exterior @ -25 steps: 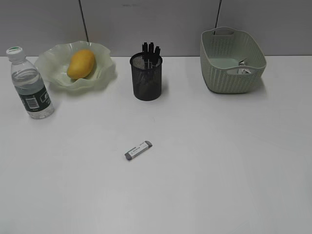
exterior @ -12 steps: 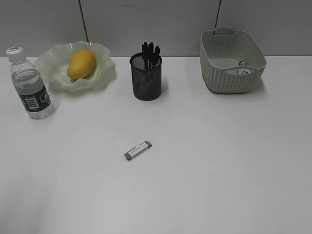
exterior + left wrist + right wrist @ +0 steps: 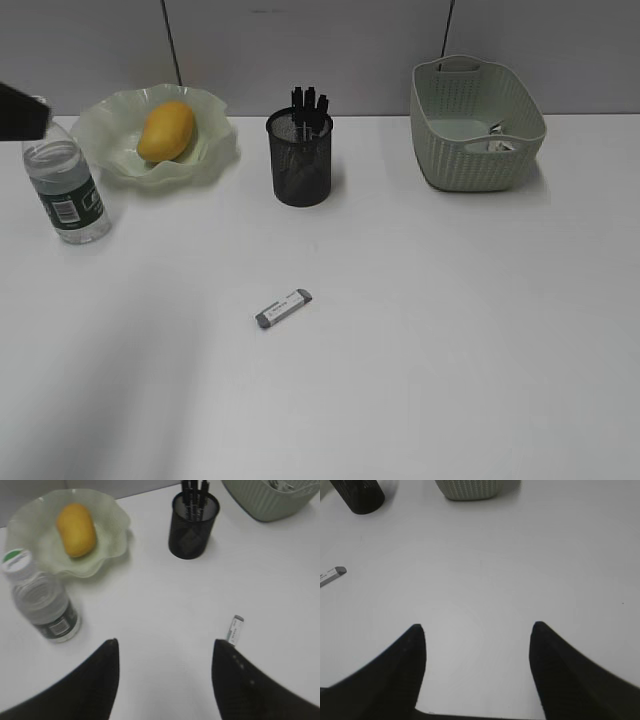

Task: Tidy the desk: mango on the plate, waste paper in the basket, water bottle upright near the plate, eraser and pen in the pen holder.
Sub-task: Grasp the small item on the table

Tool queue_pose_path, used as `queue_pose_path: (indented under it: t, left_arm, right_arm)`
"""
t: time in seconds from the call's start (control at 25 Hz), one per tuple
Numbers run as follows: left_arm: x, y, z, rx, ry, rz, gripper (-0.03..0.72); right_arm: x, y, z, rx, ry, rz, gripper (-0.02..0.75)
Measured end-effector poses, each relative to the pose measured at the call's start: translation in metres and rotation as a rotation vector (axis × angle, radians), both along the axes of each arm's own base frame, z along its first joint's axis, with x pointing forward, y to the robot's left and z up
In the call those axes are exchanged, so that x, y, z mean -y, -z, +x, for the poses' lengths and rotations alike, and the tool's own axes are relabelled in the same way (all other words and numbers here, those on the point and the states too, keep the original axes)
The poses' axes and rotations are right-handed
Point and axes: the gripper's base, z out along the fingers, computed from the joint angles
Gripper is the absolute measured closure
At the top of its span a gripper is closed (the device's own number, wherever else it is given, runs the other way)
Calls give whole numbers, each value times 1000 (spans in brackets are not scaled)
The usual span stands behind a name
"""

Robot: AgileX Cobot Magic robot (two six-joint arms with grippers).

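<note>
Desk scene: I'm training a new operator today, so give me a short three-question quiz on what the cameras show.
1. True or false: the mango lies on the plate.
2. Which task item lies loose on the desk? A) the eraser B) a pen C) the waste paper
3. Fill in: the water bottle stands ____ beside the plate.

Key: 1 true. 2 A; pens stand in the pen holder and paper sits in the basket. 3 upright.
</note>
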Motion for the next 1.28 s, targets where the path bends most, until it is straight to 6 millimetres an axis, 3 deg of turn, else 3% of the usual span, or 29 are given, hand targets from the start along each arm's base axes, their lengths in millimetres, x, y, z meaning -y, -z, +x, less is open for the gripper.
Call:
queue_pose_path:
  t: [0.2,0.44,0.76,1.04,1.28]
  left_arm:
    - [50,8,35,-91,170,70,235]
    - [101,46,63,-269,299,162,223]
    - [145,93,86,-392,377,239,170]
    - [171,134,101,-488,395,380,168]
    - [194,154,113,-507,383,470,168]
  right_arm:
    - [1,4,-3,-54,-16,-38,232]
    - [5,8,-5,-92,-29,-134,237]
    - [8,15,-5,-127,-24,-181,238]
    - [8,15,-5,-127,-24,-184,239]
    - [8,15,-5,-126,-24,-184,239]
